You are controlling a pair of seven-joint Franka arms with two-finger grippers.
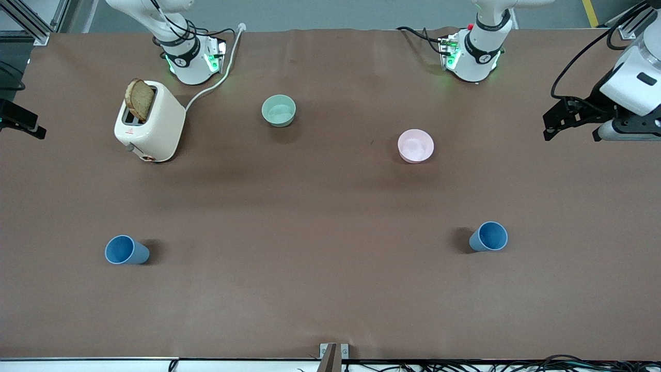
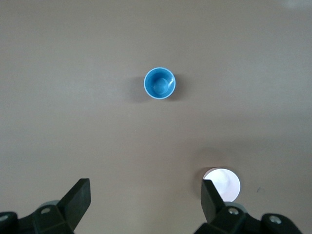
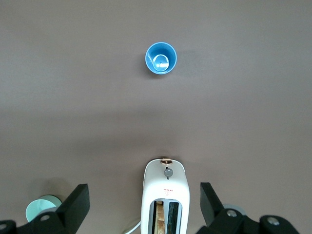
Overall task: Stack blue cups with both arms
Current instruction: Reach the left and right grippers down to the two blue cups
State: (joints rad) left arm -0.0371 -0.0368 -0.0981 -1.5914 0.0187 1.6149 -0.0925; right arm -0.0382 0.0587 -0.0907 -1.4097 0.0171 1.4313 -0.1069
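Observation:
Two blue cups stand upright, mouths up, on the brown table. One blue cup is toward the right arm's end and also shows in the right wrist view. The other blue cup is toward the left arm's end and also shows in the left wrist view. My left gripper hangs high over the left arm's end of the table, open and empty. My right gripper hangs high at the right arm's end, open and empty.
A white toaster with a slice of bread stands near the right arm's base, its cord trailing toward the base. A mint-green bowl and a pink bowl sit farther from the front camera than the cups.

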